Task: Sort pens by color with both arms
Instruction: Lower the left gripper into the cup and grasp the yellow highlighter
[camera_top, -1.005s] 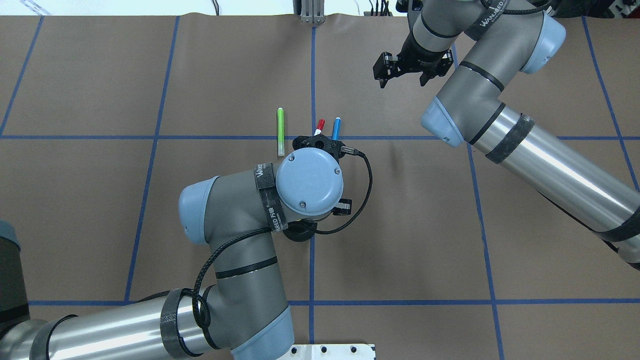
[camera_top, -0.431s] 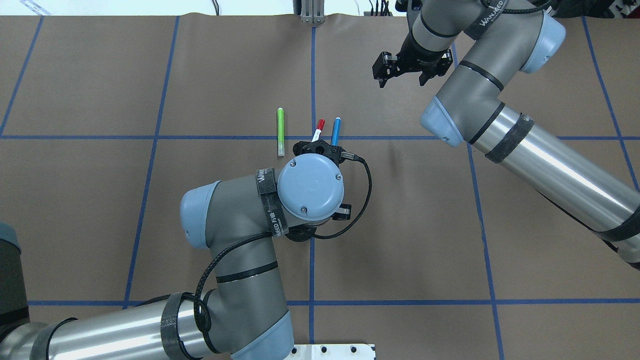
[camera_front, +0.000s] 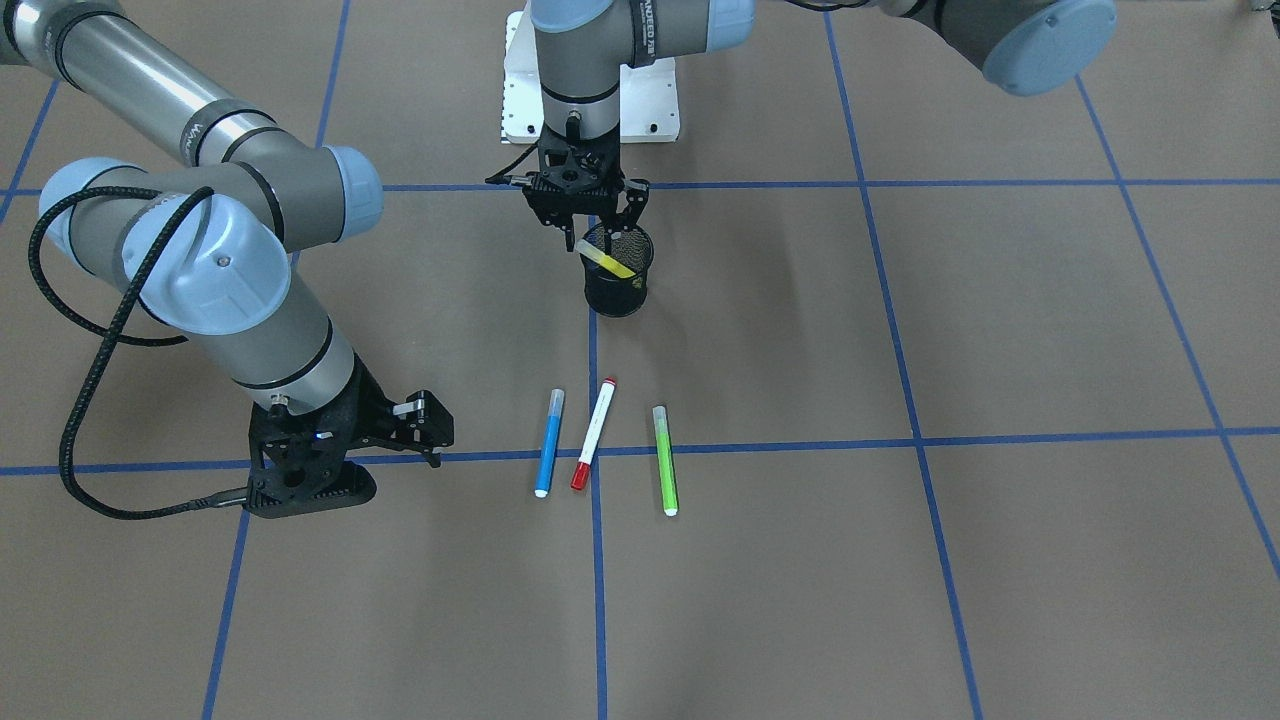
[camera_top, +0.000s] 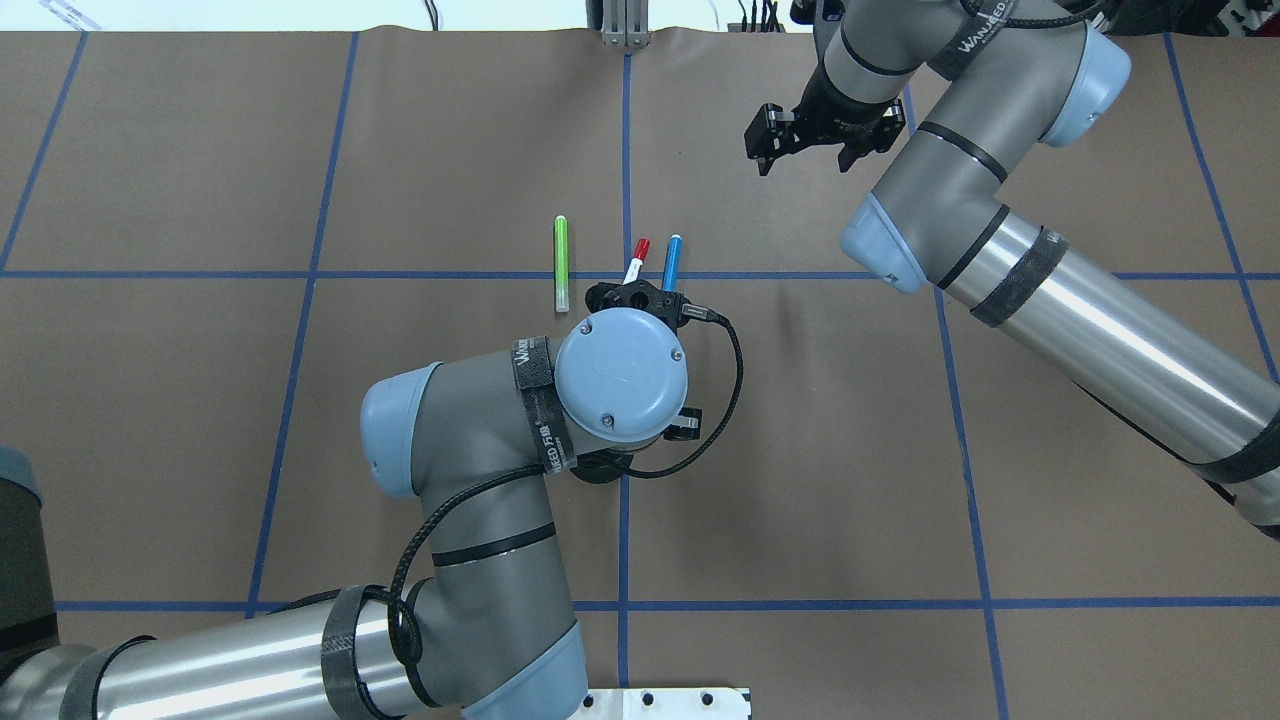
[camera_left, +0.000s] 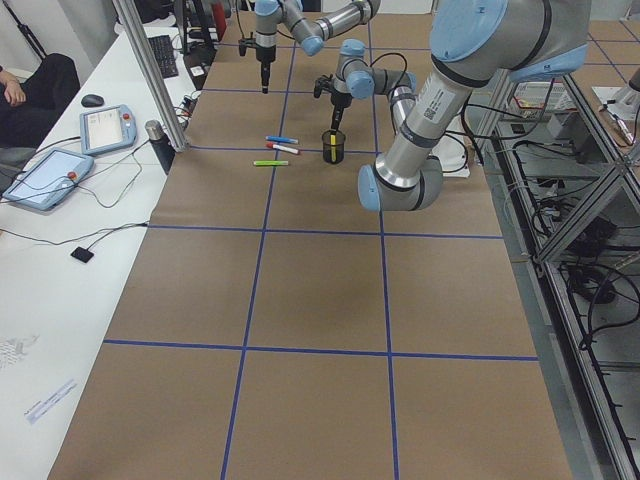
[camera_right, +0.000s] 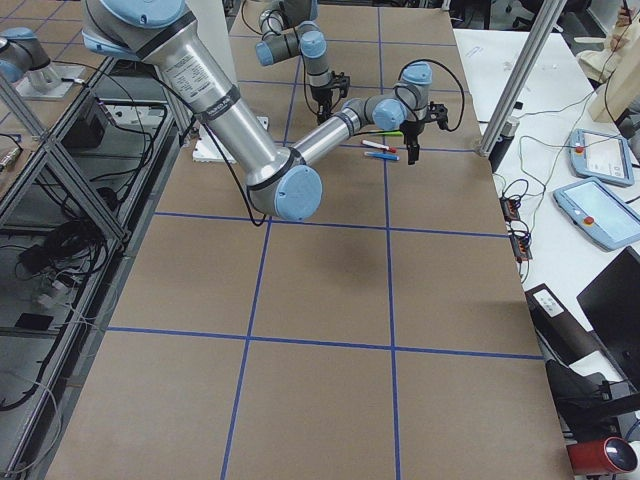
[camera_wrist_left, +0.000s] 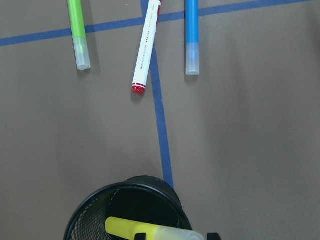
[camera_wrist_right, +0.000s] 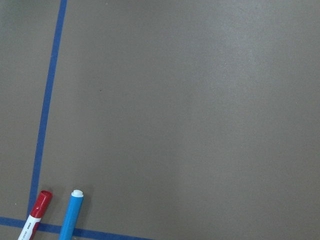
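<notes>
Compared to a second back, the left arm (camera_top: 480, 440) wrist sits a touch closer to the robot's base and the right end effector (camera_top: 805, 160) is a hair farther out; the pens look the same. Writing first: the black straps (camera_top: 540, 410) on the arms carry white lettering that starts with "WAN", and I can't make out the rest for sure. The white pen (camera_front: 594, 432) has tiny print along its barrel in the left wrist view, too small to read. Counts: four pens, two arms, one black mesh cup (camera_front: 617, 290). The yellow pen (camera_front: 607, 260) is in the cup, leaning on the rim, with the left end effector (camera_front: 590, 222) right above it, fingers spread and let go of it. The other three lie flat on the tabletop (camera_front: 900, 600), side by side but not touching, all across the same blue tape line (camera_front: 1000, 437): blue pen (camera_front: 548, 445), the white one with red cap and end, tilted over the centre tape line, and green pen (camera_front: 664, 460). The right end effector is spread wide with nothing in it, off to the blue pen's side, well apart.
</notes>
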